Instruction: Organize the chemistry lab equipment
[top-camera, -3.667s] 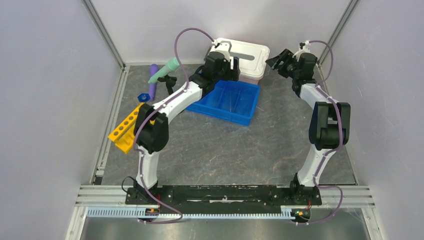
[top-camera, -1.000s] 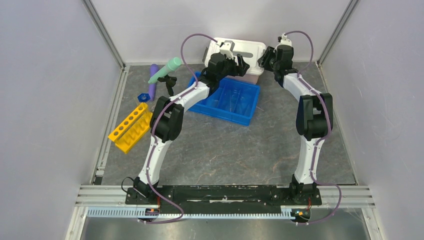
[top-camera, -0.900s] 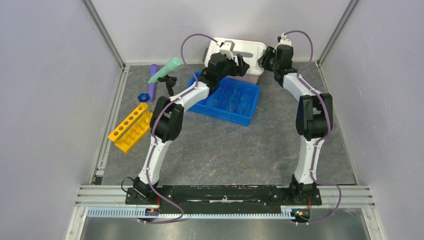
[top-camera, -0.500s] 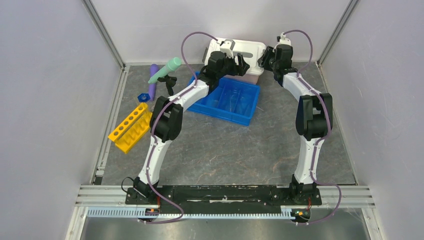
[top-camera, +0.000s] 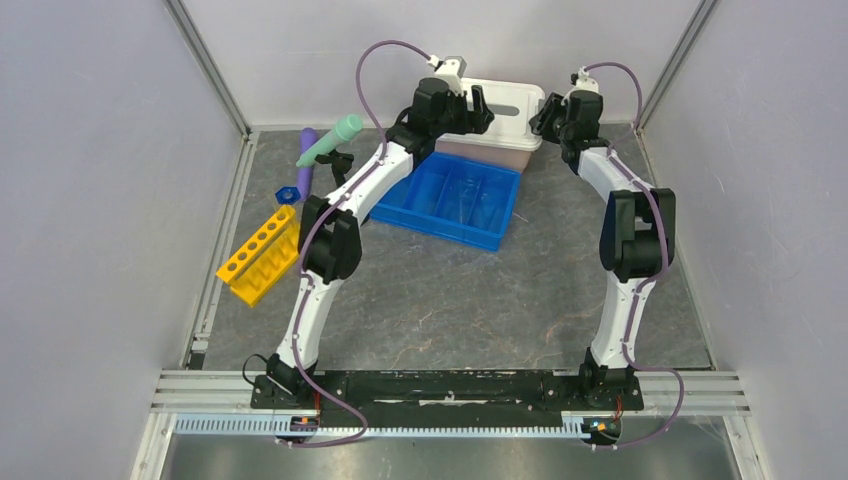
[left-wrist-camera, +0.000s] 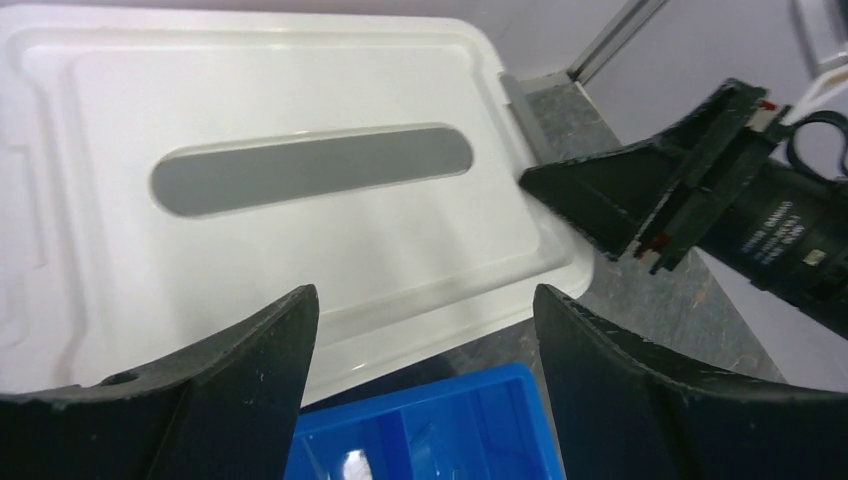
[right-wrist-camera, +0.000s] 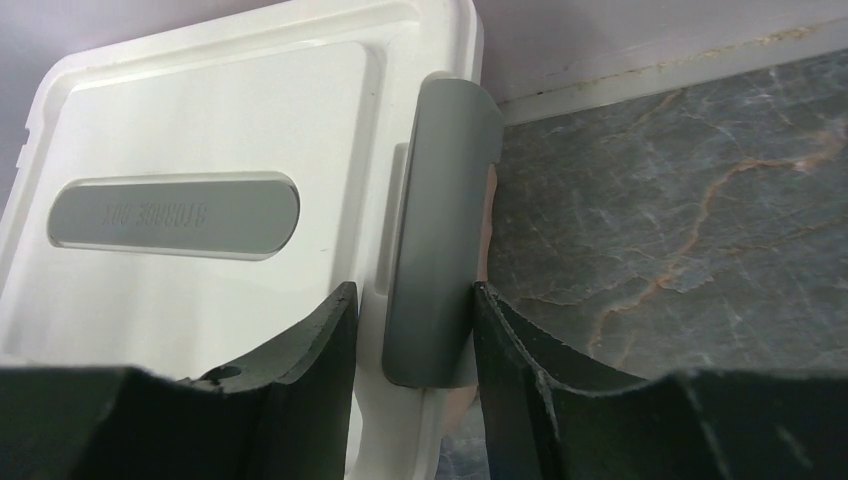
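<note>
My right gripper (top-camera: 548, 118) (right-wrist-camera: 412, 288) is shut on the grey latch (right-wrist-camera: 440, 230) at the right end of the white lid (top-camera: 500, 110) (right-wrist-camera: 220, 120). My left gripper (top-camera: 478, 108) (left-wrist-camera: 425, 300) hangs open over the lid's near edge (left-wrist-camera: 300, 80), holding nothing. At the back left a mint-green tube (top-camera: 330, 140) rests in the black clamp stand (top-camera: 340, 165), a purple tube (top-camera: 306, 160) beside it. A tiny blue funnel (top-camera: 286, 192) and the yellow holed rack (top-camera: 260, 255) lie further left. The rod and mask are out of view.
The pink bin (top-camera: 490, 152) under the lid stands against the back wall. The blue divided tray (top-camera: 455, 200) (left-wrist-camera: 440, 420) sits right in front of it, under my left arm. Metal rails line the left side and the near edge.
Both arms reached in to the bin's lid over the last seconds. In the last half second the lid and the right gripper shifted a little to the right, the gripper still on the latch.
</note>
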